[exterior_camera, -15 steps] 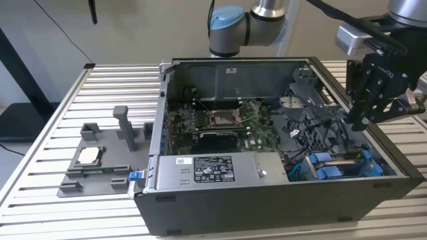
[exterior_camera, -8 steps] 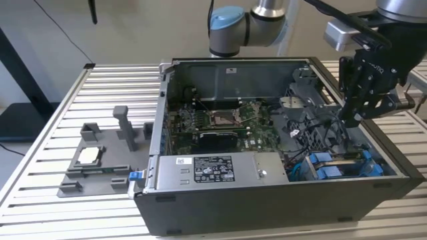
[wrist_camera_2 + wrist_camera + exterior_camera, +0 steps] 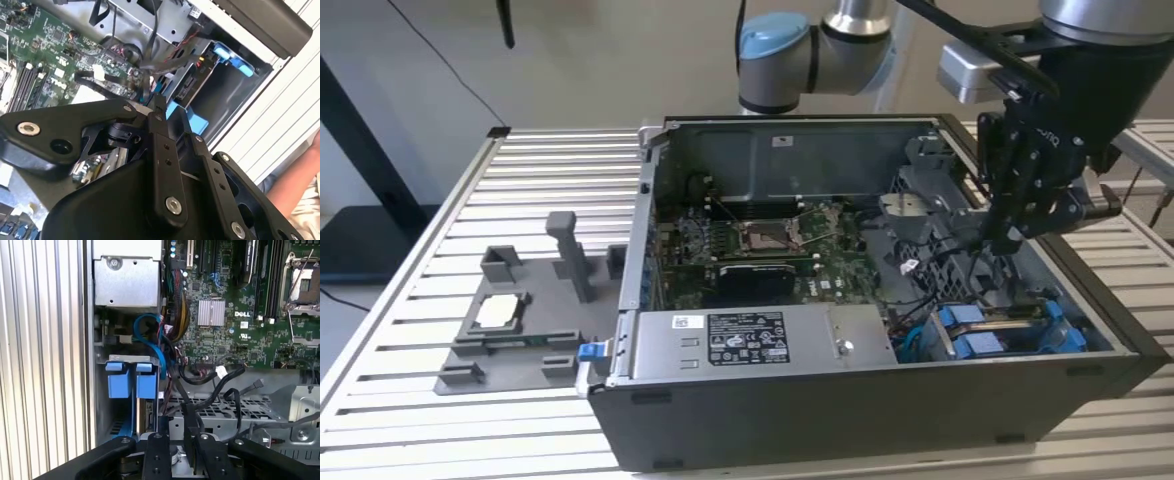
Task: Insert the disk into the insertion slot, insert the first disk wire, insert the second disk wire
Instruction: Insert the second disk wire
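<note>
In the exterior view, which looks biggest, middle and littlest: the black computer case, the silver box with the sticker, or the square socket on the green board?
1. Largest: the black computer case.
2. Middle: the silver box with the sticker.
3. Smallest: the square socket on the green board. It sits farther back, but the gap is plain.

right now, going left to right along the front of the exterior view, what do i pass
grey fixture tray → small blue tab → silver power-supply box → blue disk caddy

The silver arm [image 3: 859, 14] has a blue cap [image 3: 769, 42] and black screw-studded fingers [image 3: 162, 160].
</note>
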